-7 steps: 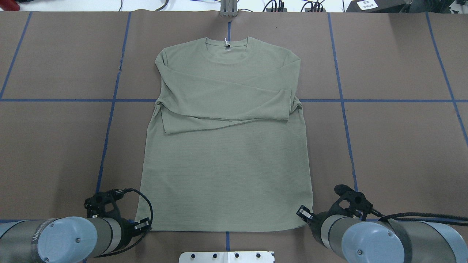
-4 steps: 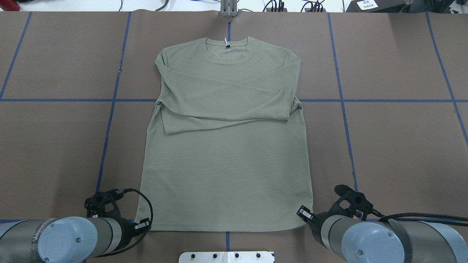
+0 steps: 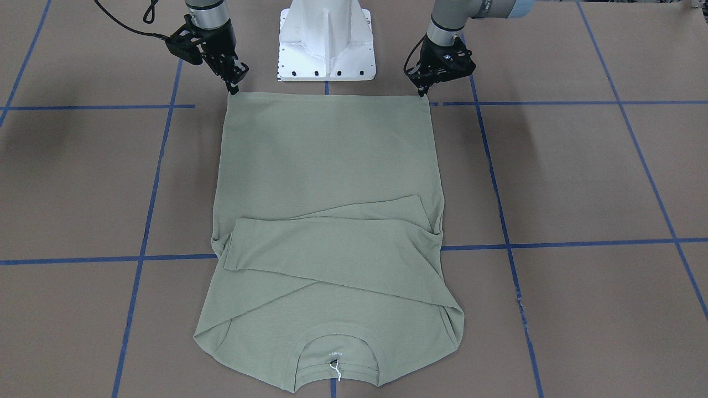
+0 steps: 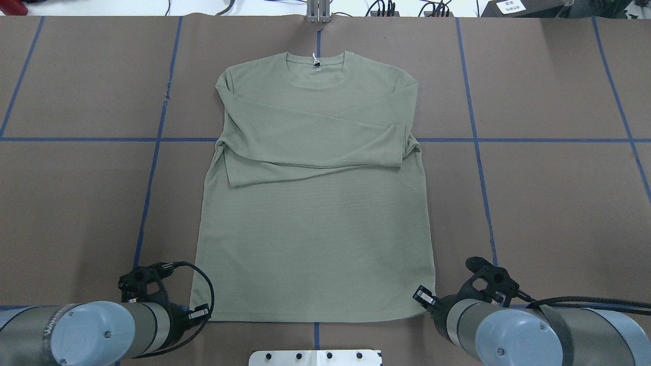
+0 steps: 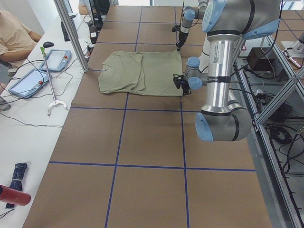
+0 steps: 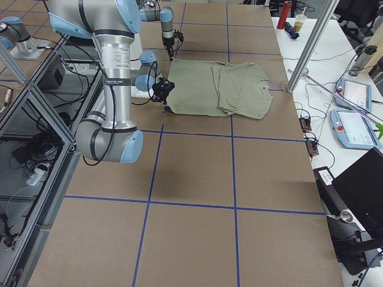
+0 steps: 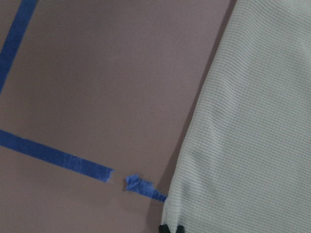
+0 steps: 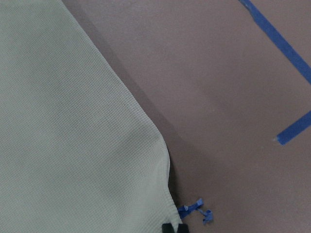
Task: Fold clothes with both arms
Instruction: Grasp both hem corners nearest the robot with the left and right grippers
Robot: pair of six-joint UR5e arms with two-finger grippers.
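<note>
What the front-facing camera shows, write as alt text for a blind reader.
A sage-green long-sleeved shirt lies flat on a brown table with blue tape lines, sleeves folded across its chest, collar nearest the camera. At the far hem, the left claw grips the corner on the view's right and the right claw the corner on its left.

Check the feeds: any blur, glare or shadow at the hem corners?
Left wrist view: slightly soft, shirt weave readable, shadow along its edge. Right wrist view: sharper, same shadow band. Front-facing view: crisp, faint shadows on the table. Overhead: even, no glare.
</note>
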